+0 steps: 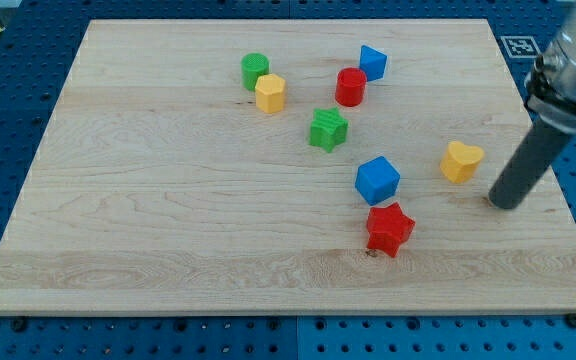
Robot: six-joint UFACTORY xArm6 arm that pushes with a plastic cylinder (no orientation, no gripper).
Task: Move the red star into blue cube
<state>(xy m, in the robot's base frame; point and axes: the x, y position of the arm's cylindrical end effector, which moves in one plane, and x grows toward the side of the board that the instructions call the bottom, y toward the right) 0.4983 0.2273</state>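
Observation:
The red star [389, 229] lies on the wooden board at the lower right of centre. The blue cube [377, 180] sits just above it and slightly to the left, almost touching it. My tip [504, 203] is on the board well to the right of both blocks, at about the height of the gap between them. The dark rod rises from it toward the view's top right. A yellow heart-shaped block [461, 161] lies between the blue cube and my rod, a little higher.
A green star [328, 129] lies above the blue cube. A red cylinder [350, 87] and a small blue block [372, 62] are near the top. A green cylinder [255, 70] and a yellow block [270, 93] touch at the upper left. The board's right edge [558, 190] is close to my tip.

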